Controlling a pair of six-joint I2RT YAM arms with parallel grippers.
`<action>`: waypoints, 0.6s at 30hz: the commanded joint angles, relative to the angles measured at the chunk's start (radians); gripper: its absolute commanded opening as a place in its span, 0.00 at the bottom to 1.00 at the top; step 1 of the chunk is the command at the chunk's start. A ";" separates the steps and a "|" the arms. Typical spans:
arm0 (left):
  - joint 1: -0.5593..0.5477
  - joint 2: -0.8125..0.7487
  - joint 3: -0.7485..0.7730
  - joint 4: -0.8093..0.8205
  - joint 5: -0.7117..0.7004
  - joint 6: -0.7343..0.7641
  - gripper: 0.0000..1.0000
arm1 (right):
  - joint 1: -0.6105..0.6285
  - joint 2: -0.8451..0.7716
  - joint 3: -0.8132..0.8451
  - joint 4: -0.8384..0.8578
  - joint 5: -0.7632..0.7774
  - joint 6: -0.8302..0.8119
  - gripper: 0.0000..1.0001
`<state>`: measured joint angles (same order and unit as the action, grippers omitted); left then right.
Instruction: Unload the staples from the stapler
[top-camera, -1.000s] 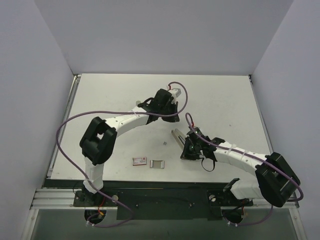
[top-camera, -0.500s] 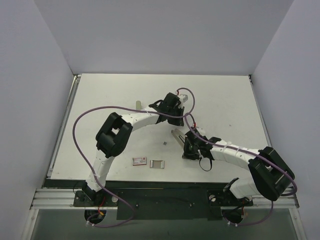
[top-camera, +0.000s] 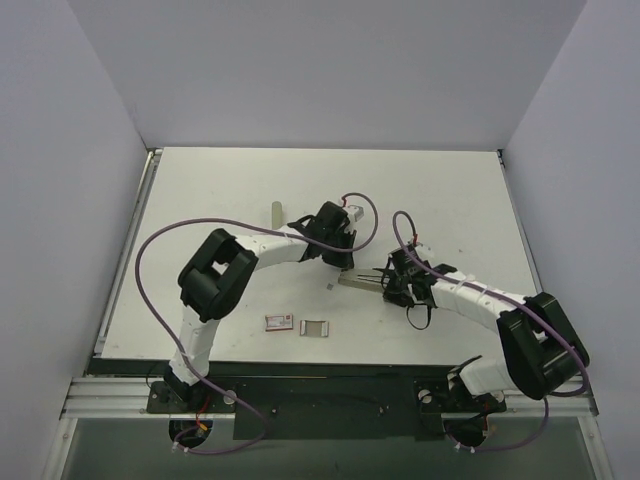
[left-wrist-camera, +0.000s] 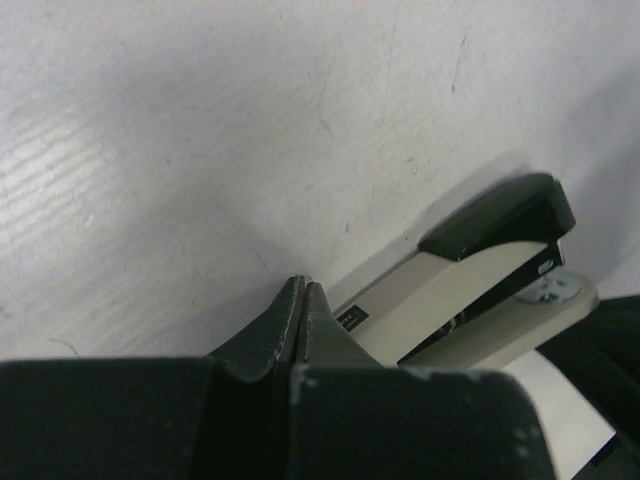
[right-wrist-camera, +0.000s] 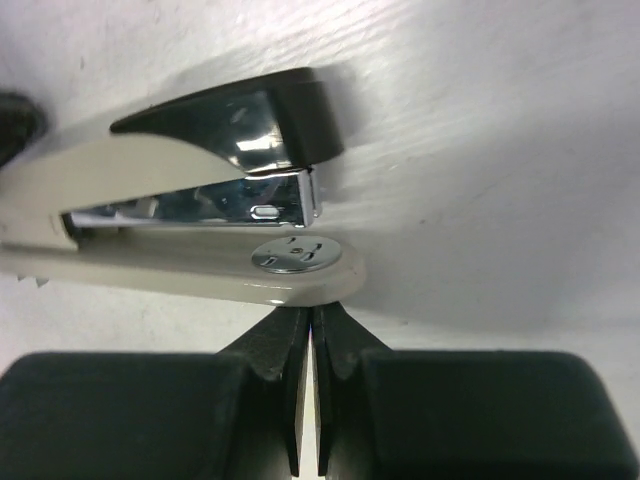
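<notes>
The stapler (top-camera: 358, 282) lies on its side on the white table, between my two grippers. The right wrist view shows its pale shell, black cap, silver inner bar and round anvil plate (right-wrist-camera: 295, 255). My left gripper (top-camera: 342, 266) is shut and empty. Its tips (left-wrist-camera: 303, 283) rest at the stapler's (left-wrist-camera: 470, 290) rear end. My right gripper (top-camera: 386, 280) is also shut with nothing between its fingers. Its tips (right-wrist-camera: 310, 312) touch the edge of the stapler's (right-wrist-camera: 180, 235) base near the anvil.
A small red-and-white box (top-camera: 278, 321) and a small grey-and-white piece (top-camera: 315, 327) lie near the table's front edge. A slim grey bar (top-camera: 277, 214) lies left of the left wrist. Purple cables loop over both arms.
The stapler has swung from a slanted position to lying nearly level. The left gripper came down to its left end. The right gripper shifted right, to the other end.
</notes>
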<state>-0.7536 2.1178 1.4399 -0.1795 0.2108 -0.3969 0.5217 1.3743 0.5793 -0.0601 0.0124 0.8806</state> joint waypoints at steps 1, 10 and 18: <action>-0.012 -0.080 -0.087 0.015 -0.002 0.003 0.00 | -0.040 0.012 0.053 -0.058 0.060 -0.045 0.00; -0.082 -0.206 -0.248 0.100 0.005 -0.040 0.00 | -0.084 0.068 0.163 -0.099 0.067 -0.117 0.00; -0.147 -0.271 -0.303 0.150 0.012 -0.076 0.00 | -0.121 0.051 0.229 -0.170 0.075 -0.175 0.02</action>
<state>-0.8837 1.9320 1.1564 -0.0902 0.2138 -0.4461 0.4137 1.4559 0.7639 -0.1505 0.0483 0.7517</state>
